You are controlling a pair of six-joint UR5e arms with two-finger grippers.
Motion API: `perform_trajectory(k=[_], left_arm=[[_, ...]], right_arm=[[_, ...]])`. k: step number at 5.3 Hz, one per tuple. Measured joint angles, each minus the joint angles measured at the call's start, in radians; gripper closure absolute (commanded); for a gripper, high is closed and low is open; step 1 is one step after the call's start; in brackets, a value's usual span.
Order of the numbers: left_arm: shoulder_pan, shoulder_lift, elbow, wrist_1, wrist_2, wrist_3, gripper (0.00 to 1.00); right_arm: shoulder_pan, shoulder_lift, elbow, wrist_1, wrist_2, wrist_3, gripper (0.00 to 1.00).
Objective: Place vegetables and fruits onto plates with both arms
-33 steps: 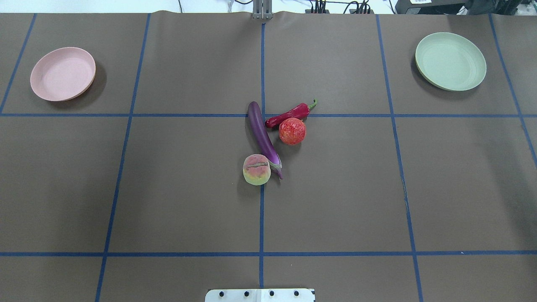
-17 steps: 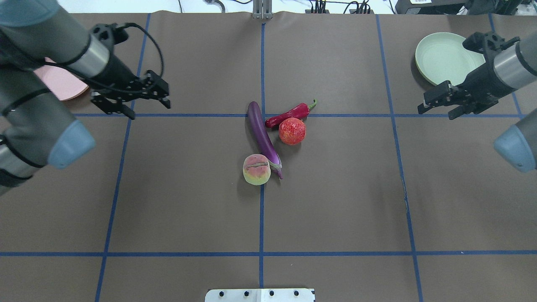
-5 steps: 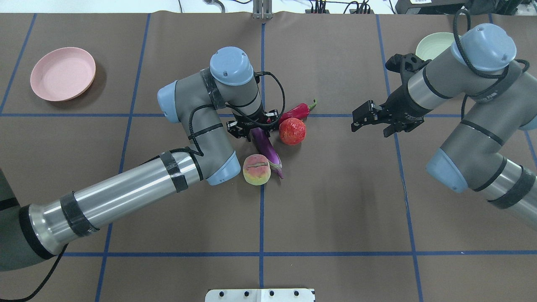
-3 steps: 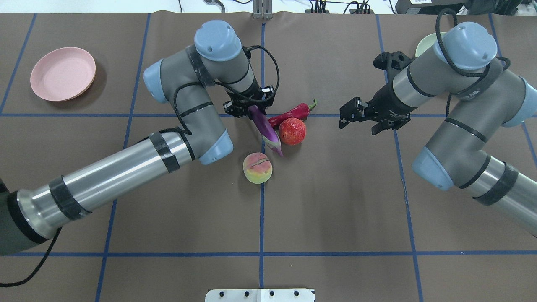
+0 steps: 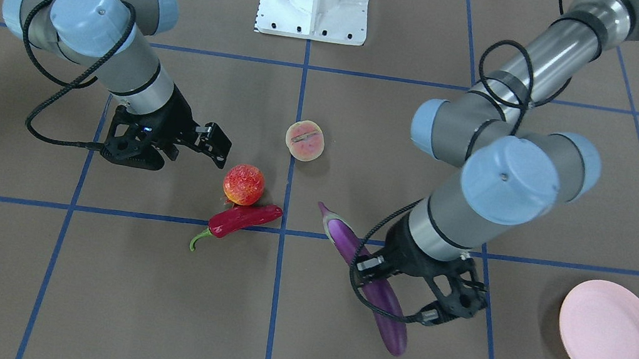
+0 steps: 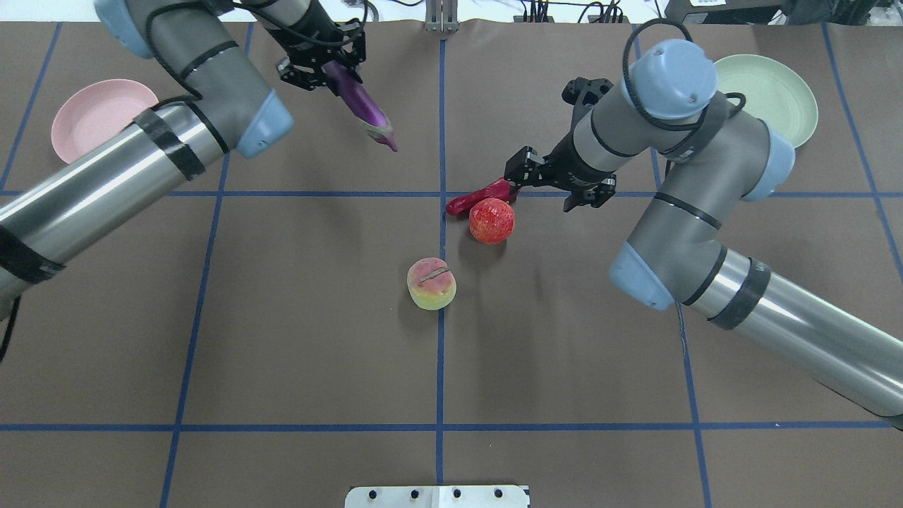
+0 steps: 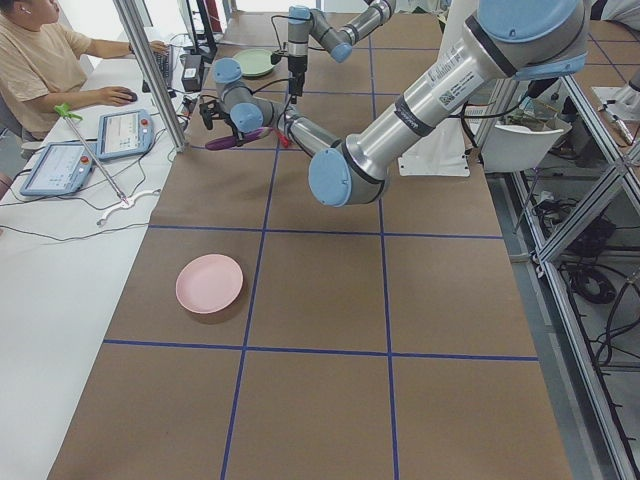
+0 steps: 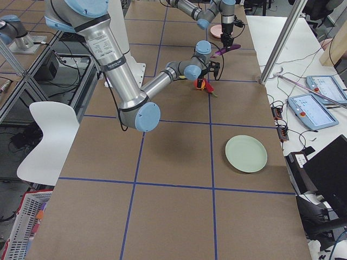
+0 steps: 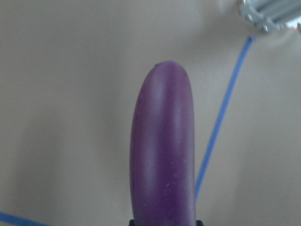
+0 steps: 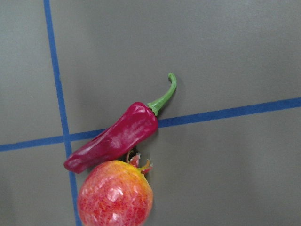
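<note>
Four toy foods must go on plates, and none sits on a plate yet. Nearest the robot, the white base block (image 6: 437, 496) sits at the edge of the brown table (image 6: 303, 339). Next comes the pink-yellow peach (image 6: 432, 283), alone on a blue tape line (image 6: 439, 367).

Just past it, at one o'clock from the peach, the red-orange pomegranate (image 6: 492, 221) rests on the table. It touches the red chili (image 6: 477, 198), which lies at its twelve o'clock. The right gripper (image 6: 540, 189) hangs over the chili's green stem end. Its jaws are apart and hold nothing. I think it is going for the pomegranate. The pomegranate leans on the chili, so the chili may shift when the pomegranate gets grabbed.

Farther out, at eleven o'clock from the peach, the left gripper (image 6: 326, 69) is closed around the long purple eggplant (image 6: 361, 107). The eggplant is up in the air and tilted. So one food is lifted and three lie on the table.

Farthest away are the two bare plates. The pink plate (image 6: 85, 116) is at ten o'clock and the green plate (image 6: 783, 99) is at two o'clock. The eggplant looks headed for the pink one, which is closer to it.

A person (image 7: 40, 60) sits at a desk past the far edge of the table.
</note>
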Motion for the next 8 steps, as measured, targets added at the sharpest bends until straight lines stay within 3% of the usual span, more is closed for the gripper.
perform_trajectory(k=[2,6,7,8], left_arm=[[-0.073,0.064,0.001,0.000,-0.036,0.129,1.00],[-0.100,0.076,0.002,0.001,-0.039,0.148,1.00],[-0.118,0.088,0.003,0.005,-0.039,0.187,1.00],[-0.145,0.115,0.005,0.010,-0.040,0.265,1.00]], right_arm=[[-0.078,0.069,-0.063,-0.002,-0.145,0.155,0.00],[-0.106,0.117,-0.156,-0.004,-0.182,0.197,0.02],[-0.112,0.126,-0.169,-0.002,-0.186,0.205,0.27],[-0.121,0.126,-0.172,-0.002,-0.196,0.206,0.99]])
